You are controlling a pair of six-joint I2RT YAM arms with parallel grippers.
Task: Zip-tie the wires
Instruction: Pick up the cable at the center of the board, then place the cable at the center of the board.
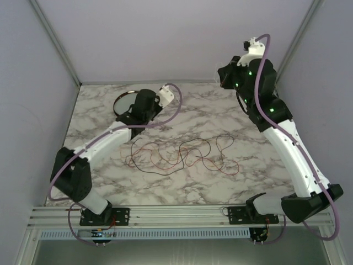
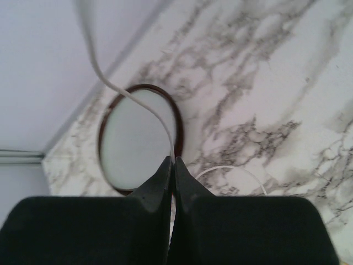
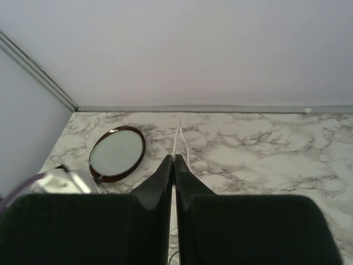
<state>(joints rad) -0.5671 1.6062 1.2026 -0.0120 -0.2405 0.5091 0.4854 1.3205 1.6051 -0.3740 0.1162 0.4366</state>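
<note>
Marble-patterned table (image 1: 259, 176): carries the wires and a dish; no fixture holds either.
Wires (image 1: 176, 154): loose red and dark strands in loops at mid-table, between my two arms; well apart from both grippers; not gathered.
Left gripper (image 2: 172, 161): jaws fully together, pinching a thin white strip (image 2: 154, 113), probably a zip tie; tips hang well above the table.
Right gripper (image 3: 174, 159): jaws fully together on a second white strip (image 3: 177, 135); raised high near the back wall.
Fault 1: strip slips out; cause, a narrow pinch on a smooth, springy band during travel.
Fault 2: strands escape the loop; cause, the tangle is spread wide and nothing bunches it first.
Fault 3: dish nudged or strip snagged on its dark rim; cause, my left tips come down too close to it.
Fault 4: free tail misses the tie head; cause, the band curls unpredictably.
Markings: no brand, label or writing readable in any view.
</note>
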